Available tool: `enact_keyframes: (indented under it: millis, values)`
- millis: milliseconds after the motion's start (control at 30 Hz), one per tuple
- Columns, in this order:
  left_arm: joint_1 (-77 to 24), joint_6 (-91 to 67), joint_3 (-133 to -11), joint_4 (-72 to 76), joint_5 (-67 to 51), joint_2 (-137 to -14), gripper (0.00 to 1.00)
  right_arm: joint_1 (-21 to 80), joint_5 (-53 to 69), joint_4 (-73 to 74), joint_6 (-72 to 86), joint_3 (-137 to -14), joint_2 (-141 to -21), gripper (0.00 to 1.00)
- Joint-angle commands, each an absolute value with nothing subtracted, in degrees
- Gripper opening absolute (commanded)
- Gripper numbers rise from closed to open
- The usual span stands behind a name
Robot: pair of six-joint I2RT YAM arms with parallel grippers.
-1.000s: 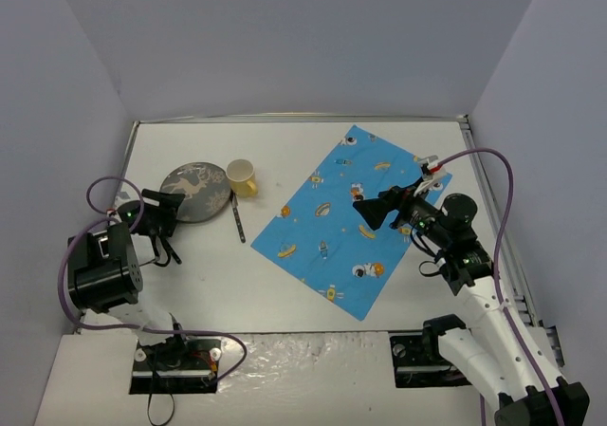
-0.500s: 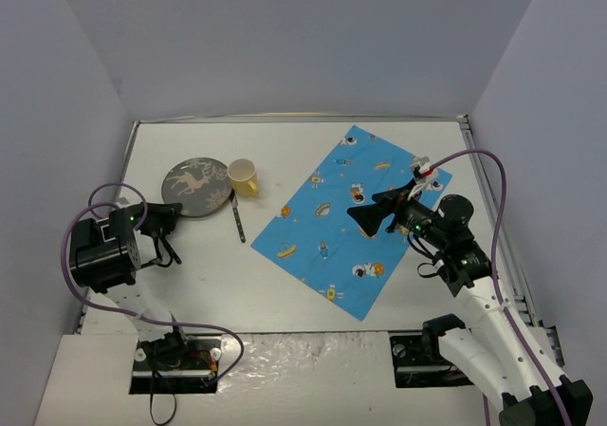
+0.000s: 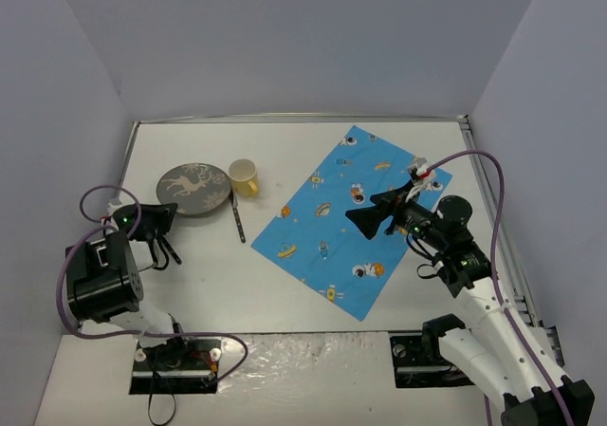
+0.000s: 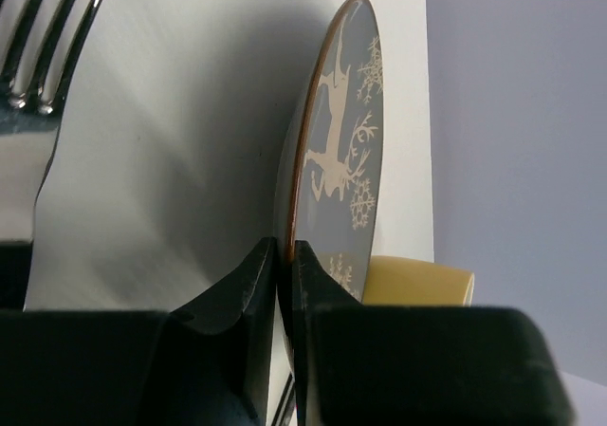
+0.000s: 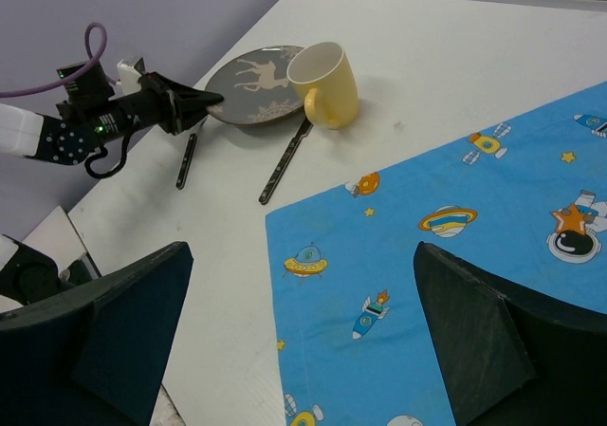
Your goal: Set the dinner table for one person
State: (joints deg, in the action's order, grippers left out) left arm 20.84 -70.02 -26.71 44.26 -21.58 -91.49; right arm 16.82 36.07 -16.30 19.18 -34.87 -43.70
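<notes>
The grey plate (image 3: 194, 189) with a white deer print lies at the left of the white dinner table (image 3: 313, 141). My left gripper (image 3: 169, 215) is shut on its near-left rim. In the left wrist view the two black jaws (image 4: 283, 255) pinch the plate (image 4: 346, 141) by its brown edge. A yellow cup (image 3: 242, 176) stands against the plate's right side. My right gripper (image 3: 365, 219) hangs open over the blue cartoon cloth (image 3: 356, 222), and its fingers (image 5: 123, 331) have nothing between them.
A black-handled utensil (image 3: 237, 222) lies just in front of the cup. A fork (image 4: 38, 37) with a dark handle (image 5: 187, 158) lies on the table by my left gripper. Grey walls stand close around the table on three sides.
My left gripper has shut on the plate's rim, and the left arm has drawn back and shifted a little. The right gripper drifted slightly left over the cloth and stays open.
</notes>
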Motion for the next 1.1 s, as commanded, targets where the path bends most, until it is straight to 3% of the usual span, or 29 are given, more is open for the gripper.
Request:
enact_keyframes:
  millis: [0, 267, 600, 767, 1067]
  values:
    - [22.55, -72.34, -28.79, 45.75, -24.05, -80.04, 0.0, 17.64, 37.27, -19.62, 18.46, -36.89, -43.4, 1.0]
    - [26.99, -77.99, -30.39, 42.97, -28.92, -69.3, 0.0, 18.07, 36.1, -17.98, 20.81, -38.26, -43.67, 1.0]
    - [26.25, -76.65, -40.49, 25.4, -41.97, -57.99, 0.0, 18.28, 33.4, -14.59, 30.87, -43.54, -47.22, 1.0]
    - [18.54, -75.38, -43.82, 20.84, -44.26, -55.47, 0.0, 18.91, 33.84, -14.69, 37.69, -46.33, -51.03, 1.0]
    - [-3.13, -72.85, -48.55, 19.53, -36.15, -58.87, 0.0, 20.86, 31.99, -18.69, 44.74, -48.53, -57.47, 0.99]
